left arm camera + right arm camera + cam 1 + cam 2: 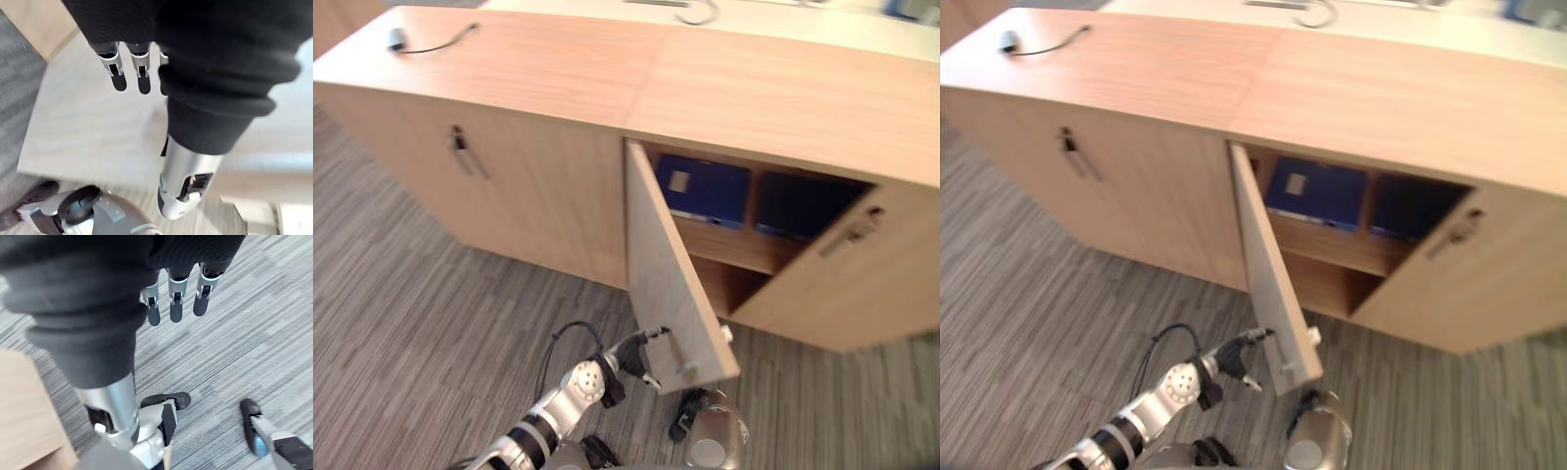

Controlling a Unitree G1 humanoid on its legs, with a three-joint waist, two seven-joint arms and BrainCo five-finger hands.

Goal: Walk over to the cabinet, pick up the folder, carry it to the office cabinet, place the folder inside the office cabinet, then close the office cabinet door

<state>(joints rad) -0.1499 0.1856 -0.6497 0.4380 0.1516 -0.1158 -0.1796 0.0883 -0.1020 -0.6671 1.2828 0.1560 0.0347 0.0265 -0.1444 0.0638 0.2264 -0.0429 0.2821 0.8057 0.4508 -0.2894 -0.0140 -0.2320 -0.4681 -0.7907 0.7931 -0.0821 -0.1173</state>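
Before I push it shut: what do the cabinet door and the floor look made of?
The cabinet door looks like light wood-grain laminate or veneer on board, with a matte finish: faint grain lines show and there is no gloss. The floor seems to be grey low-pile carpet, also matte, with fine streaked stripes.

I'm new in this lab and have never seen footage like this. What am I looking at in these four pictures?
Two pictures come from a humanoid robot's head, looking down. The other two come from cameras on its wrists. Ahead stands a wooden cabinet with one door swung open. Blue folders stand on the shelf inside, and a thin dark cable lies on top. The left hand, fingers straight, is close to the open door; whether it touches is unclear. The right hand hangs open above the striped carpet. Neither hand holds anything.
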